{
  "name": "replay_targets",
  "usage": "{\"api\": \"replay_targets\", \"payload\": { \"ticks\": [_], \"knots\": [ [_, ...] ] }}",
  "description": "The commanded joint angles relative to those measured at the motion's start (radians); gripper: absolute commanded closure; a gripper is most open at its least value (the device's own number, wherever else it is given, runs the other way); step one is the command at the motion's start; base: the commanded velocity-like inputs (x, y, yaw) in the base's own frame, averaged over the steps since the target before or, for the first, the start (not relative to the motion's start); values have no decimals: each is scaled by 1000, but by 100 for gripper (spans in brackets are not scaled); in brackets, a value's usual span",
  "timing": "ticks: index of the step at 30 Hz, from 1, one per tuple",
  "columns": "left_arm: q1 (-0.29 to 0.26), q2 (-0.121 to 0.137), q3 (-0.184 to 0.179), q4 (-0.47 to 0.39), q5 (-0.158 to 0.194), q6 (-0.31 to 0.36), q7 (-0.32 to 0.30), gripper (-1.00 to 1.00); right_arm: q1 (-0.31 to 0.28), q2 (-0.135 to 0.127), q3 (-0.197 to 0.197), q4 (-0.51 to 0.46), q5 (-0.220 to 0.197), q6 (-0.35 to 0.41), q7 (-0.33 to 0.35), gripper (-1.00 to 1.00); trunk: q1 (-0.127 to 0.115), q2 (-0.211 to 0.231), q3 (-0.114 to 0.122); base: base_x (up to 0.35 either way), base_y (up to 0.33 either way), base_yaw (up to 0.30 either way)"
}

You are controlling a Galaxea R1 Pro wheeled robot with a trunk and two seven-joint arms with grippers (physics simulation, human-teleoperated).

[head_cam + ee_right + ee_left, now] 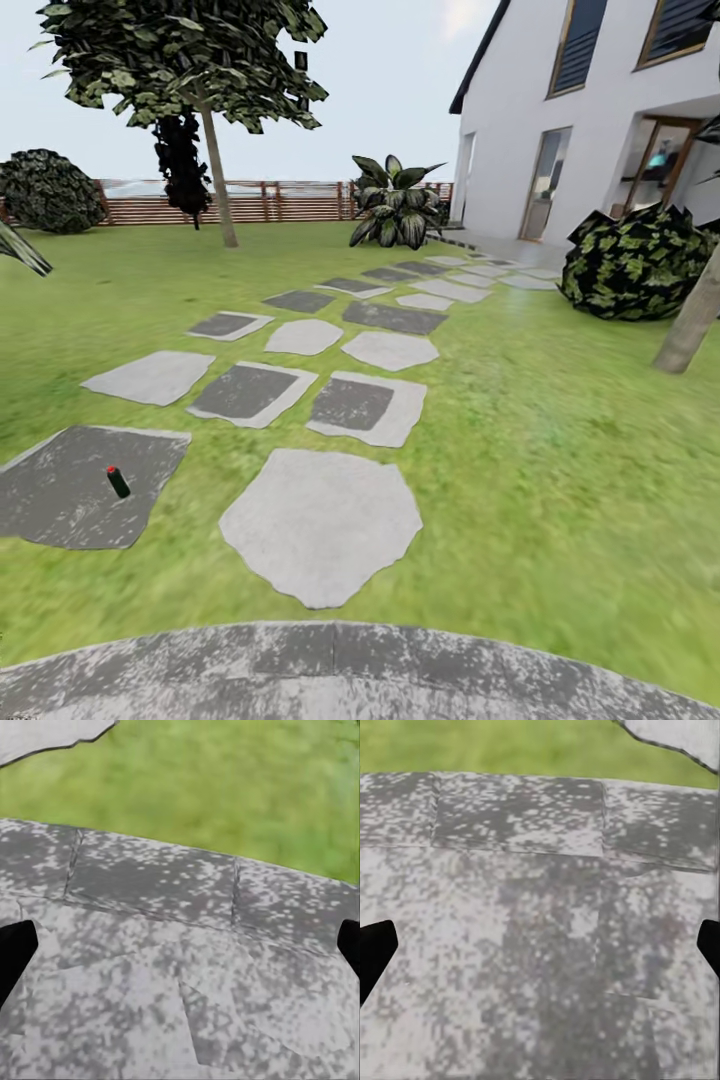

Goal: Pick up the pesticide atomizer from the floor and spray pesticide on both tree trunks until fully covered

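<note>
The left hand (540,945) hangs with its 2 dark fingertips (375,952) spread wide apart at opposite sides of its wrist view, nothing between them. The right hand (180,945) is likewise spread, its fingertips (15,949) far apart and holding nothing.

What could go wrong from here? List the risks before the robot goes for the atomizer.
1. The atomizer is small, upright and far off on a dark paving slab; a misjudged approach could knock it over.
2. The tree trunk by the fence and the trunk at the right stand far apart, so one could be left partly unsprayed.
3. Both wrist views look down at mottled paving, with each gripper wide open.
</note>
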Motion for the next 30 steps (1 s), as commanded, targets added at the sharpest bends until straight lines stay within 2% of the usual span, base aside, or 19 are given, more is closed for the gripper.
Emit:
{"api": "replay_targets", "payload": {
  "ticks": [1, 4, 8, 15, 30],
  "knots": [
    [0, 1, 0, -1, 0, -1, -1, -100, 0, 0, 0, 0, 0, 0, 0, -100, 0, 0, 0, 261, -206, 279],
    [0, 3, 3, -2, 0, -4, -4, -100, 0, 0, 0, 0, 0, 0, 0, -100, 0, 0, 0, 269, -206, 279],
    [7, 18, 5, 4, 0, -3, 0, -100, 0, 0, 0, 0, 1, 0, 1, -100, 0, 0, 0, 277, -206, 279],
    [11, 19, 5, 14, 1, -8, 4, -100, 0, 0, 0, 0, 7, 0, 1, -100, 0, 0, 0, 279, -206, 240],
    [13, 17, 3, 15, 1, -8, 4, -100, 0, 0, 0, 0, 8, 0, 4, -100, 0, 0, 0, 279, -206, 18]
  ]
}}
